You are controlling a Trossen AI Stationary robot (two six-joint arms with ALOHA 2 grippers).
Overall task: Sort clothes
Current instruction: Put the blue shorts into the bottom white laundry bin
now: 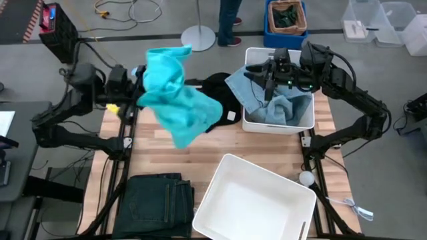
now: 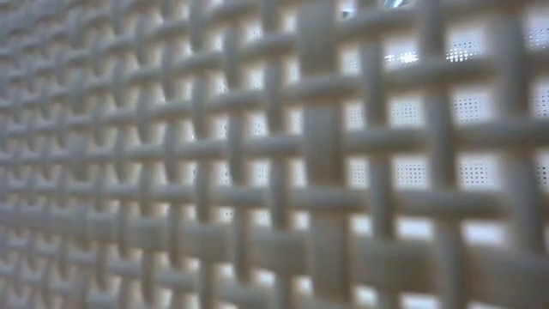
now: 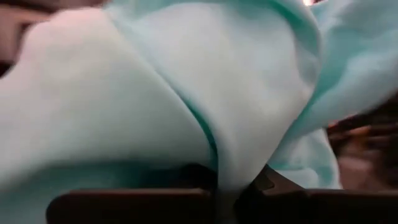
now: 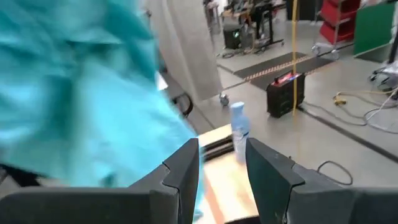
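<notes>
My left gripper (image 1: 141, 80) is shut on the bright turquoise top (image 1: 177, 97), which is lifted over the table's far left; the top fills the left wrist view (image 3: 155, 106). Beneath it the black top (image 1: 223, 90) lies on the table. The pale blue denim piece (image 1: 280, 107) lies in the far white bin (image 1: 303, 123), one end draped over the bin's left rim. My right gripper (image 1: 270, 77) hovers above that bin, open and empty (image 4: 222, 165). The dark jeans (image 1: 160, 200) lie folded at the near left. My left gripper pinches a bunched fold of the turquoise top (image 3: 233, 168) between its two fingers (image 3: 199, 177); how many layers, I cannot tell. The top hangs slack below and beside the gripper, spreading toward the table's middle, its lower part (image 1: 187, 130) low over the table.
A second, larger white bin (image 1: 257, 200) stands at the near middle; its woven wall (image 2: 274, 154) fills the low view. A spray bottle (image 4: 239, 127) stands at the table's far left edge. A person's legs (image 1: 230, 20) show beyond the far edge.
</notes>
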